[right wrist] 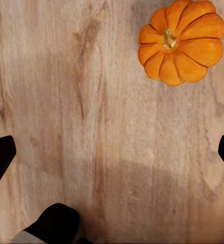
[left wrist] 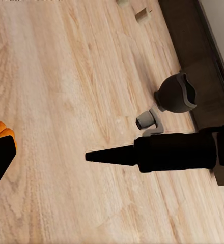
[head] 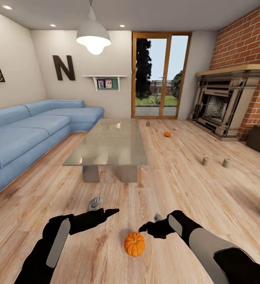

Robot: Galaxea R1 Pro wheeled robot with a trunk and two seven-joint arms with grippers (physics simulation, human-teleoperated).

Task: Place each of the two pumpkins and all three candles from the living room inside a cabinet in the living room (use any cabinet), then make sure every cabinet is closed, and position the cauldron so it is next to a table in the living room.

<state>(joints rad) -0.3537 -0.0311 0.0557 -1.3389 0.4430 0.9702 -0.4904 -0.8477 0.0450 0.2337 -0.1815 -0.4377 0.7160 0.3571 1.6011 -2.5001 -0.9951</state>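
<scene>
head: near pumpkin [head: 134, 244] on floor just below right gripper [head: 147, 227], which looks set for a pick (my judgement) | left wrist: left gripper [left wrist: 51, 157] spread wide, cauldron [left wrist: 176, 93] beyond | right wrist: jaws wide, holding nothing, pumpkin beside them, not between

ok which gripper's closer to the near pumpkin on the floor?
Right. The right gripper hovers just above and right of the near pumpkin, not touching. The left gripper sits farther off, up and to its left, pointing toward it.
</scene>
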